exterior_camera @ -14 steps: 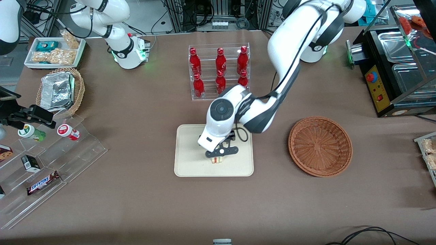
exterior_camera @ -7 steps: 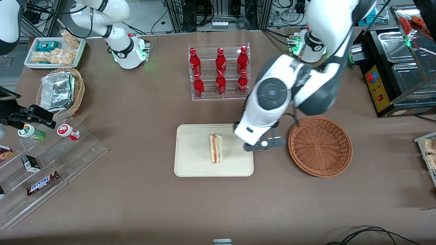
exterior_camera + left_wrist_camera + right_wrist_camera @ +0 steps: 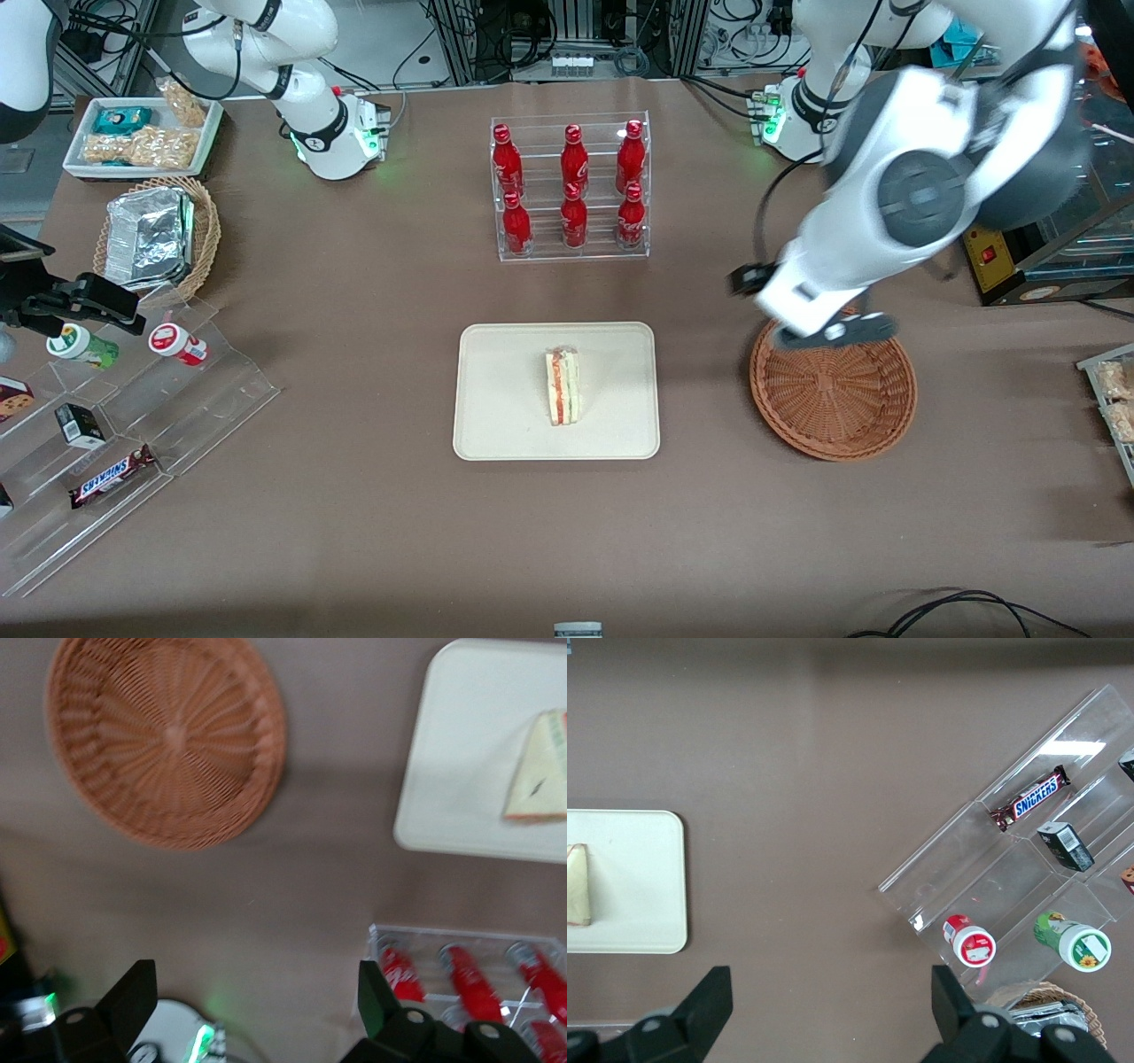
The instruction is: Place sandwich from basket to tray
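Front view: sandwich (image 3: 563, 386) on the cream tray (image 3: 496, 425), about mid-tray, filling stripes of red, orange and green turned upward, long axis running toward and away from the camera. Touched by nothing. Reddish-brown basket (image 3: 833, 399) well apart from the tray, toward the working arm's end of the table, only brown tablecloth (image 3: 700, 496) between the two. Gripper (image 3: 837, 331) raised over the basket's rim on the edge farther from the camera, hiding a short stretch of that rim. In the left wrist view, fingers (image 3: 133, 997) spread wide apart, gripping nothing, with the basket's woven floor in plain sight.

Clear rack of red bottles (image 3: 570, 186) farther from the camera than the tray. Toward the parked arm's end: tan wicker basket with foil containers (image 3: 155, 235), white tray of snack packets (image 3: 142, 133), stepped acrylic stand (image 3: 142, 416) with a Snickers bar (image 3: 112, 476) and two small round tubs. Black appliance (image 3: 1019, 257) at the working arm's end, partly covered by the arm's bulky joint.
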### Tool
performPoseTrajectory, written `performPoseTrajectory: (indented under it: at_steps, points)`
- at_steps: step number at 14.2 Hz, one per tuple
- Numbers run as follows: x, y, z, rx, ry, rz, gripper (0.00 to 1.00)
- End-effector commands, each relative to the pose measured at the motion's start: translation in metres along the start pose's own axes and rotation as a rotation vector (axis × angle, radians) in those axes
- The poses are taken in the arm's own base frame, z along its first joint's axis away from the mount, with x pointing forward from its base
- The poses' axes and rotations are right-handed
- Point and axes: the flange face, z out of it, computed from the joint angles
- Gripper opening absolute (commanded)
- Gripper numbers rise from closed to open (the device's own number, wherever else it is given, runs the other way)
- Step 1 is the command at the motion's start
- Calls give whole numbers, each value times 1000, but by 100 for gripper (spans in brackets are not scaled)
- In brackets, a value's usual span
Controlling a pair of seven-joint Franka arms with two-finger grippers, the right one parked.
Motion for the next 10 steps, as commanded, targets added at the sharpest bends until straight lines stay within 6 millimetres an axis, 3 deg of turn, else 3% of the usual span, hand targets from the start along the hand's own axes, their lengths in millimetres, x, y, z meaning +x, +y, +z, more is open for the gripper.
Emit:
performPoseTrajectory:
  at_steps: [1,3,5,10]
  points:
    - [-17,-63,-10,-10,-55,24,100]
    - [-15,-114,-13,-23,-101,2,100]
    - [-20,-148,-22,-43,-111,-47,100]
    - [-35,-183,-34,-58,-115,-75,100]
